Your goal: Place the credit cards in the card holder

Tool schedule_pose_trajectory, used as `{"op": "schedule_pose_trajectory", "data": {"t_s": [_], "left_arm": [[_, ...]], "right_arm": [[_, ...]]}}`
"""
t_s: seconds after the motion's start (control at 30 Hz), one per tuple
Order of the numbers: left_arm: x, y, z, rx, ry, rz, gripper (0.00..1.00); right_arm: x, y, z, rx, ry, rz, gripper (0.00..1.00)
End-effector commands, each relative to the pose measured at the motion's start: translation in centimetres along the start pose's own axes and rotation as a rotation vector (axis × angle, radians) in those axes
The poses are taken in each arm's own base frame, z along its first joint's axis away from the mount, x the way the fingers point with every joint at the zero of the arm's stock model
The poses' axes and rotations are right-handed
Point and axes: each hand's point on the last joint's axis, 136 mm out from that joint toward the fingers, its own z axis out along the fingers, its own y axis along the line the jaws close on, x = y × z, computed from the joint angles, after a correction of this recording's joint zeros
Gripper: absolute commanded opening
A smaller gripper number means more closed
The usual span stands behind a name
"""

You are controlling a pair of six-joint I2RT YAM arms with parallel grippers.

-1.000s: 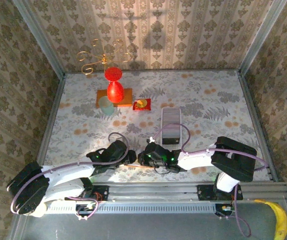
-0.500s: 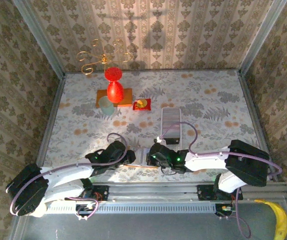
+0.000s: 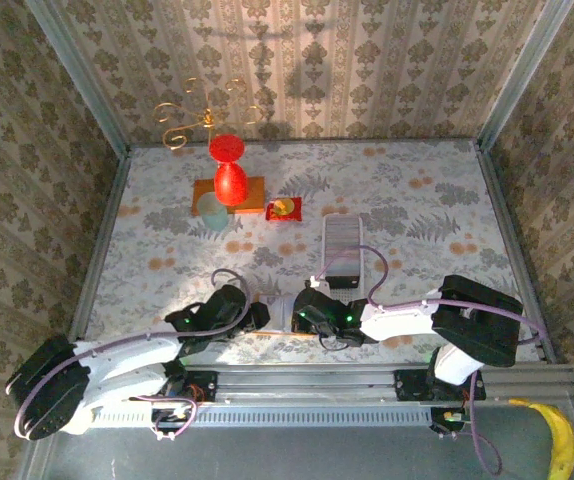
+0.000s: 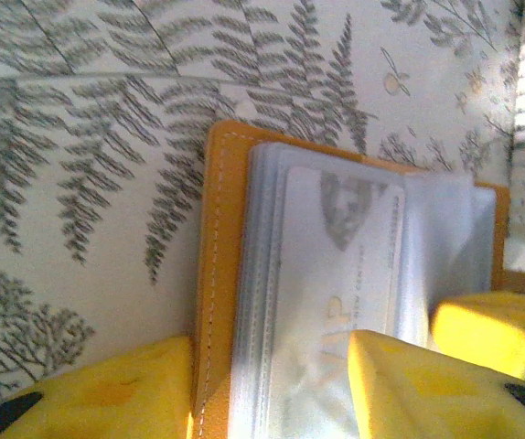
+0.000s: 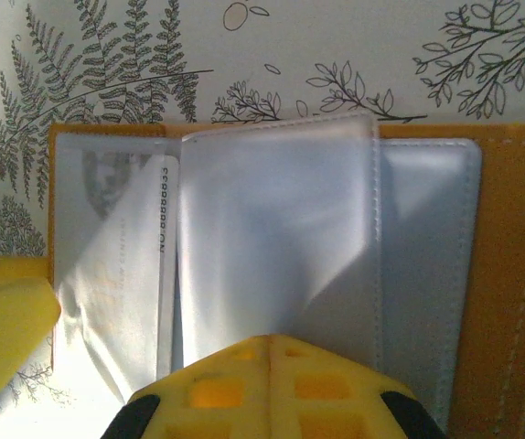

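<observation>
Both arms have drawn nearer the worktop's (image 3: 417, 200) near edge; left gripper (image 4: 272, 384) straddles the card holder (image 4: 217, 274), right gripper's (image 5: 153, 384) jaws shut over its sleeves (image 5: 272, 238).

Even, moderate light in the overhead view; hard sunlit glare streaks the table (image 3: 417, 200) near edge. Both wrist views are fairly sharp, with washed-out plastic sleeves (image 5: 272, 238) and blown-out lower corners.

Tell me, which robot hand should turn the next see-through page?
Probably the right hand: its finger sits at the raised clear sleeve in the card holder. The left hand straddles the holder's other side, over the card.
</observation>
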Motion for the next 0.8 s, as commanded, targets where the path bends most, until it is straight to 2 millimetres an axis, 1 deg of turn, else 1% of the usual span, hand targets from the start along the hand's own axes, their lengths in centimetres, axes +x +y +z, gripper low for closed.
{"op": "schedule_pose_trajectory", "data": {"t_s": [0.0, 0.13, 0.23, 0.37, 0.5, 0.57, 0.67, 0.77], "left_arm": [[0.2, -2.9, -0.8, 0.139, 0.022, 0.007, 0.47], [-0.3, -3.6, -1.4, 0.178, -0.004, 0.008, 0.47], [-0.4, -3.6, -1.7, 0.187, -0.019, 0.007, 0.47], [-0.2, -2.7, -1.5, 0.147, -0.015, 0.01, 0.43], [0.2, -2.0, -1.0, 0.092, 0.009, 0.03, 0.39], [0.3, -1.8, -0.7, 0.067, 0.019, 0.04, 0.34], [0.4, -1.6, -0.5, 0.048, 0.029, 0.043, 0.23], [0.3, -1.0, -0.8, 0.009, 0.025, 0.05, 0.11]], "right_arm": [[1.4, -3.3, 0.7, 0.115, 0.045, -0.017, 0.0], [1.4, -3.4, 0.6, 0.117, 0.044, -0.016, 0.0], [1.4, -3.3, 0.6, 0.113, 0.044, -0.015, 0.0], [1.2, -3.0, 0.5, 0.103, 0.038, -0.013, 0.0], [0.8, -2.2, 0.2, 0.082, 0.028, -0.024, 0.0], [0.5, -1.7, -0.1, 0.07, 0.022, -0.034, 0.01], [0.0, -0.8, -0.6, 0.047, 0.01, -0.05, 0.02], [-1.0, -0.1, -1.8, 0.047, -0.015, -0.073, 0.08]]}}
